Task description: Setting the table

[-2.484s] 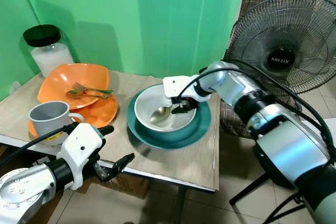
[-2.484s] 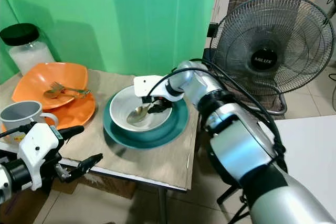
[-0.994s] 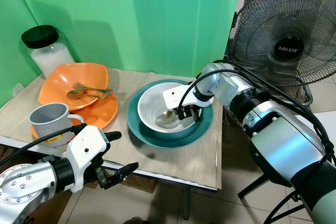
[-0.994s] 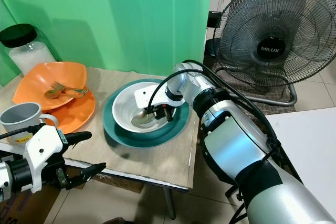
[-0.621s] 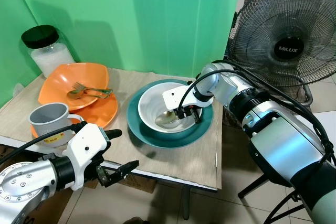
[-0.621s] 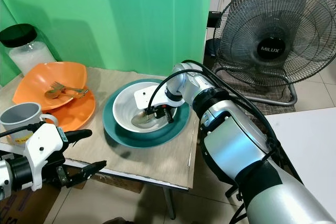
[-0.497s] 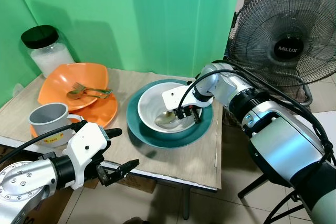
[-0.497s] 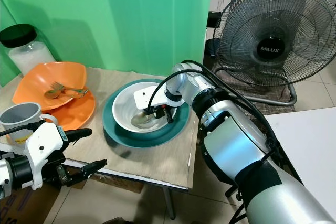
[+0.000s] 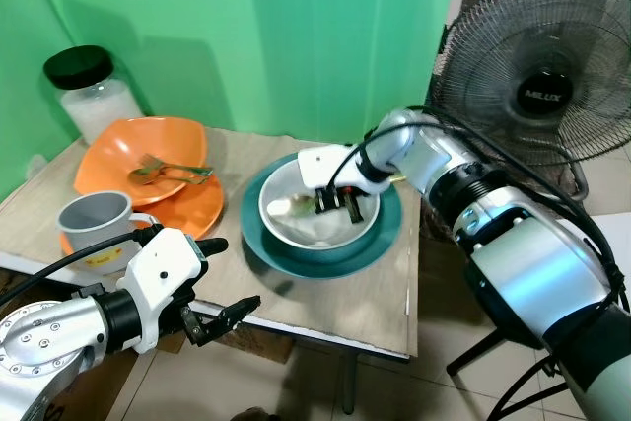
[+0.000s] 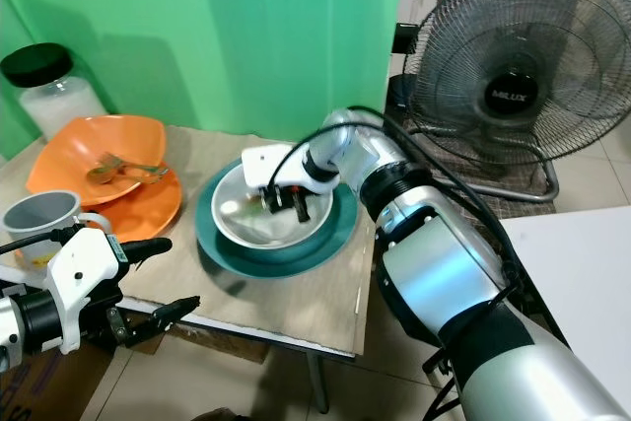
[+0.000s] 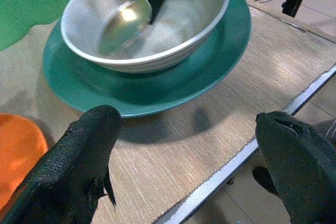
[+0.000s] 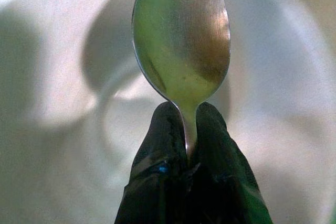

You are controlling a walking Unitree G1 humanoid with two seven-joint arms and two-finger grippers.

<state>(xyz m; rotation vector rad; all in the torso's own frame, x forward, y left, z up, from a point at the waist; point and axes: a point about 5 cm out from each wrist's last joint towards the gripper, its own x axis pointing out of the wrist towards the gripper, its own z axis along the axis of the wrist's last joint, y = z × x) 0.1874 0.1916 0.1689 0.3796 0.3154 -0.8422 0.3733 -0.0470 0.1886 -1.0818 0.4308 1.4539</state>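
Spoon [image 12: 181, 51] clamped in right tool [image 12: 185, 150] over one white bowl [image 9: 320, 229], one teal plate [image 9: 380, 248]; left tool [image 11: 184, 145] apart.

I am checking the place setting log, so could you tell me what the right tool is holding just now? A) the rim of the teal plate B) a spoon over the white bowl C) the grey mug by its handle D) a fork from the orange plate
B: the right tool is shut on the spoon by its neck, its head above the white bowl.
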